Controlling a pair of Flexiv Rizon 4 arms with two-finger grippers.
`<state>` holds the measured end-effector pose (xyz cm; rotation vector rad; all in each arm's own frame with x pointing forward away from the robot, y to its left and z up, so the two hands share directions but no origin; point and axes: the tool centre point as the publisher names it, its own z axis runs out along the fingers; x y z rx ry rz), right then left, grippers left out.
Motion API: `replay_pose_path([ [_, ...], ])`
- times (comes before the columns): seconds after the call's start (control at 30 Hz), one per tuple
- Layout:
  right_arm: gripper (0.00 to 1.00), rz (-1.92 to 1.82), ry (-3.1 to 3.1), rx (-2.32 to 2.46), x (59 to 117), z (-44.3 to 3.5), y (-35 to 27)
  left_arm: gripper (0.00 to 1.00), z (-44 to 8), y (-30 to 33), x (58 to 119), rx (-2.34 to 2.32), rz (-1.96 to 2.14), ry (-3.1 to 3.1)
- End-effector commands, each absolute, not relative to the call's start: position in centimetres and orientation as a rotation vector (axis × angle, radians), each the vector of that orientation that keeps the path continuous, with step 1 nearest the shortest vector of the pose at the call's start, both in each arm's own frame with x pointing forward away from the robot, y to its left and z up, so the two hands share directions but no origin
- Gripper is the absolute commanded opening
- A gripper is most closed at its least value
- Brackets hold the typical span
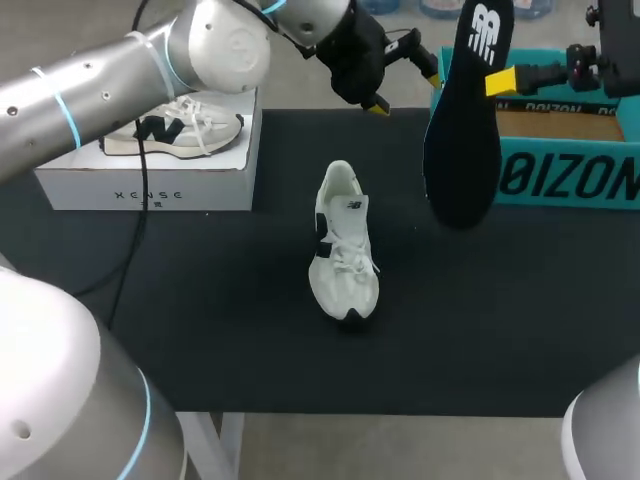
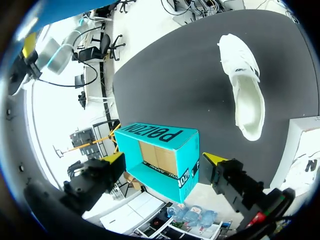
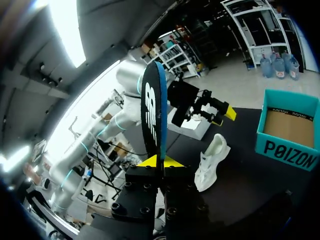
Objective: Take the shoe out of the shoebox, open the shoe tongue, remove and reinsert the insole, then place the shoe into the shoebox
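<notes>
Your right gripper clamps the insole, hanging upright near the tabletop's back right. The shoe lies mid-tabletop to its left, heel toward the back edge, where your left gripper hangs wide, empty.

High head view, two wrist views, shared shoe
</notes>
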<state>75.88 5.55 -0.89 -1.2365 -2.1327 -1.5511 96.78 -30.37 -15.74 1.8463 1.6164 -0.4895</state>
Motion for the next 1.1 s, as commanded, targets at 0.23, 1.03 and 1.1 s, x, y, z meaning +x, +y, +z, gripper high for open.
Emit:
replay_pose_path([
  [0.23, 0.00, -1.482, -2.159, -1.221, 78.0, 0.6, 6.3, 1.00, -15.6, -30.5, 96.8, 1.850, -0.479, 1.624],
  [1.03, 0.00, -1.425, -1.806, -1.259, 87.3, 1.6, 2.2, 1.00, -6.7, -28.8, 93.2, 1.305, -0.939, 1.019],
  [1.1, 0.00, -1.414, -1.782, -1.259, 87.9, 1.6, 1.9, 1.00, -6.2, -28.5, 93.0, 1.297, -0.975, 0.970],
])
